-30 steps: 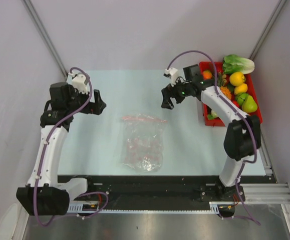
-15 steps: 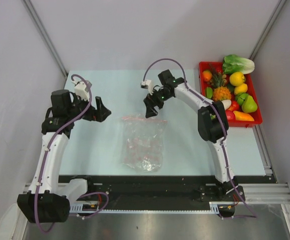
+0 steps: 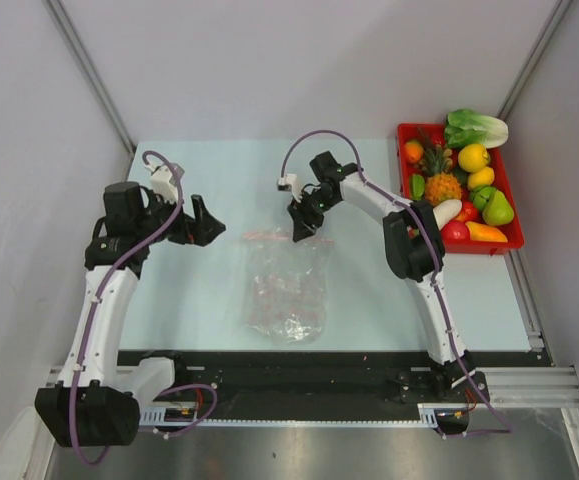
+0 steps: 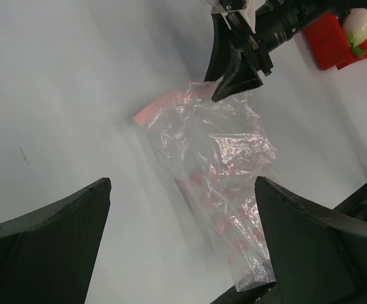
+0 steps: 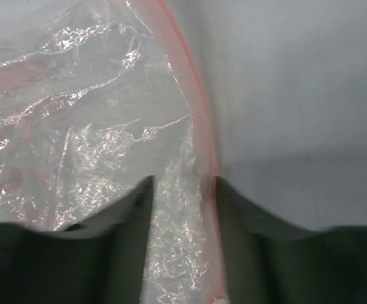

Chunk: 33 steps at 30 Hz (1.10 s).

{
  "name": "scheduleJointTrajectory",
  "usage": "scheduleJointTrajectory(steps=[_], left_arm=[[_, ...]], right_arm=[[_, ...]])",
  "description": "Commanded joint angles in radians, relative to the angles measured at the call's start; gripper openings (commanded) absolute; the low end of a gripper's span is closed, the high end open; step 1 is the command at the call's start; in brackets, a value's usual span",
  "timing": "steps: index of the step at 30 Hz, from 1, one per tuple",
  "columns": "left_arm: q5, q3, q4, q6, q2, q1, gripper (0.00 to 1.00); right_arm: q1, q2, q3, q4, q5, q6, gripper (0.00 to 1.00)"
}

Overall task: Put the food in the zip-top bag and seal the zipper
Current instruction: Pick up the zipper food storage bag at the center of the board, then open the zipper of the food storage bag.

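The zip-top bag [image 3: 287, 285] lies flat and crinkled mid-table, its pink-red zipper [image 3: 269, 237] along the far edge. My right gripper [image 3: 304, 232] is down on that mouth edge. In the right wrist view its half-narrowed jaws straddle the zipper [image 5: 193, 95] and clear film [image 5: 75, 107], with a gap showing between the fingers [image 5: 126, 209]. My left gripper [image 3: 207, 222] hovers wide open left of the bag, holding nothing; its view shows the bag [image 4: 227, 164] and the right gripper [image 4: 224, 88]. The food [image 3: 459, 185] lies heaped in the red tray.
The red tray [image 3: 489, 247] sits at the table's far right, with a leafy green vegetable [image 3: 477, 128] overhanging its back end. The right arm stretches across the table from the tray side. Grey walls close in on both sides.
My right arm swung from beside the tray over to the bag's mouth and came down on it, and its jaws have narrowed around the zipper edge. The left gripper edged slightly towards the bag.
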Motion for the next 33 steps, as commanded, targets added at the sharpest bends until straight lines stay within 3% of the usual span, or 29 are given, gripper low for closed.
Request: scheduleJointTrajectory(steps=[1,2,3,5,10,16,21,24,29,33], left_arm=[[0.051,0.001,0.082,-0.080,0.017,0.012,0.99],[0.056,0.003,0.094,-0.092,0.023,0.017,0.98],[0.059,0.006,0.112,-0.121,0.024,0.027,0.98],[0.070,0.020,0.168,-0.152,0.037,0.041,0.97],[0.048,0.160,0.197,-0.180,0.110,0.058,0.95],[-0.005,0.362,0.134,-0.091,0.221,0.058,0.93],[0.019,0.544,-0.022,0.014,0.311,0.055,0.93],[0.070,0.561,-0.097,0.084,0.331,0.038,0.91],[0.054,0.549,-0.271,0.291,0.307,-0.151,0.89],[0.068,0.535,-0.349,0.318,0.305,-0.262,0.88]], right_arm=[[0.007,-0.038,0.016,-0.024,-0.042,-0.043,0.28],[0.010,-0.053,0.021,-0.042,-0.045,-0.052,0.19],[0.017,-0.070,0.022,-0.047,-0.042,-0.070,0.04],[0.023,-0.136,0.018,-0.046,-0.032,-0.087,0.00],[0.043,-0.319,-0.020,0.006,0.018,-0.124,0.00],[0.096,-0.525,-0.151,0.164,0.083,-0.260,0.00],[0.159,-0.705,-0.373,0.278,0.171,-0.461,0.00],[0.202,-0.806,-0.563,0.427,0.245,-0.593,0.00],[0.247,-0.889,-0.700,0.625,0.317,-0.667,0.00],[0.267,-0.929,-0.740,0.665,0.321,-0.708,0.00]])
